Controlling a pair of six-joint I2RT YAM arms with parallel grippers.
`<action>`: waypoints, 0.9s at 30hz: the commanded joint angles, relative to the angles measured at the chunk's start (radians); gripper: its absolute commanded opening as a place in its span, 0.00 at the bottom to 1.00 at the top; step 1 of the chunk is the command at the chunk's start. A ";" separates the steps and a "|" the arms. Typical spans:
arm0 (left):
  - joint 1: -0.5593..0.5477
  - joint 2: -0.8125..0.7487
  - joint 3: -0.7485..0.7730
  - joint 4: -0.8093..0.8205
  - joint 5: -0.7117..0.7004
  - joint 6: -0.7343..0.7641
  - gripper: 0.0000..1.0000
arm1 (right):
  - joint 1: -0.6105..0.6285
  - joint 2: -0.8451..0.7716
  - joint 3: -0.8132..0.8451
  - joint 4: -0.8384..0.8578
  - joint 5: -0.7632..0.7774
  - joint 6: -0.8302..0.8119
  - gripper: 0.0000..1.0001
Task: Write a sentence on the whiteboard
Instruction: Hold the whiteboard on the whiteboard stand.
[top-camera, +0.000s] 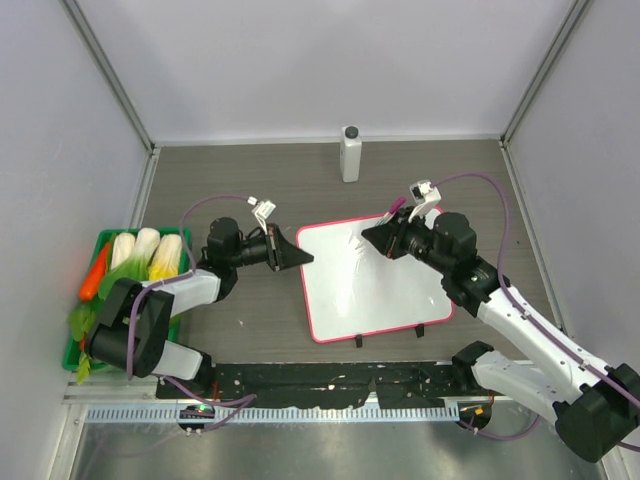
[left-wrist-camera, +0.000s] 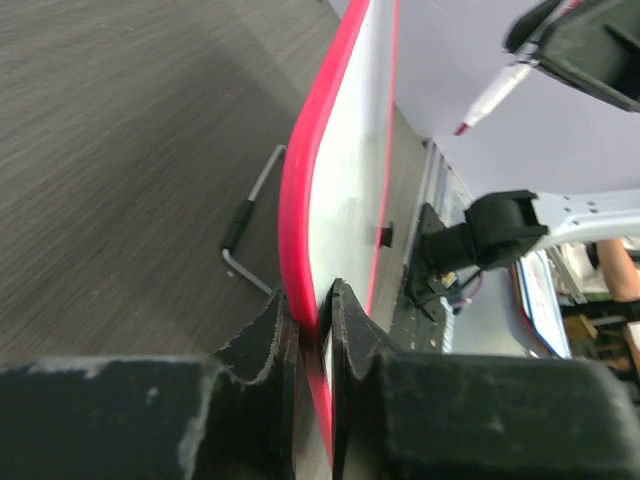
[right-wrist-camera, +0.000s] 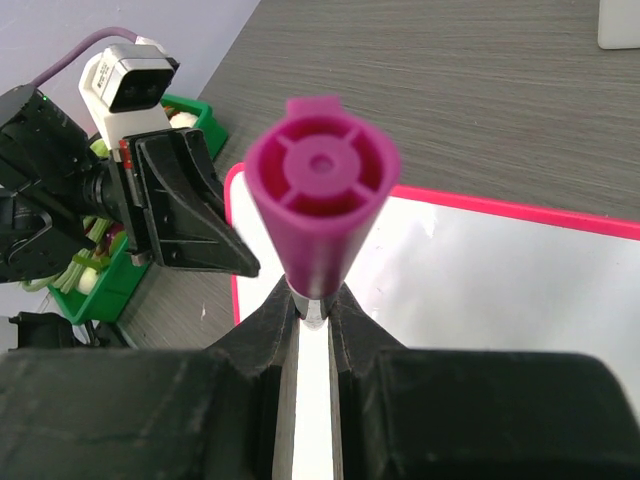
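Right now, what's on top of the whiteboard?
No writing shows on the whiteboard. The left gripper pinches its edge; the right gripper holds a marker above it, hiding that patch.

A shallow green plastic crate (top-camera: 104, 236) sat at the left edge of the grey wood-grain tabletop (top-camera: 250, 180), close against the side wall. In it lay three pale, white-stemmed cabbages (top-camera: 147, 250) side by side, with a slim orange carrot (top-camera: 95, 272) just left of them and leafy greens (top-camera: 80, 322) at the near end. At the far edge stood a small white bottle with a grey cap (top-camera: 350, 153), upright and well apart from the crate. Plain white panels (top-camera: 320, 60) closed in the table.
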 joint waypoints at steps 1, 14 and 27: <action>0.000 -0.005 0.026 -0.006 0.015 0.063 0.05 | -0.001 0.016 0.046 0.050 0.012 -0.012 0.01; -0.011 0.020 0.017 -0.041 0.000 0.080 0.00 | 0.002 0.031 0.037 0.091 0.009 -0.006 0.01; -0.012 0.009 0.022 -0.089 -0.034 0.081 0.00 | 0.018 -0.001 0.002 0.125 -0.002 -0.038 0.01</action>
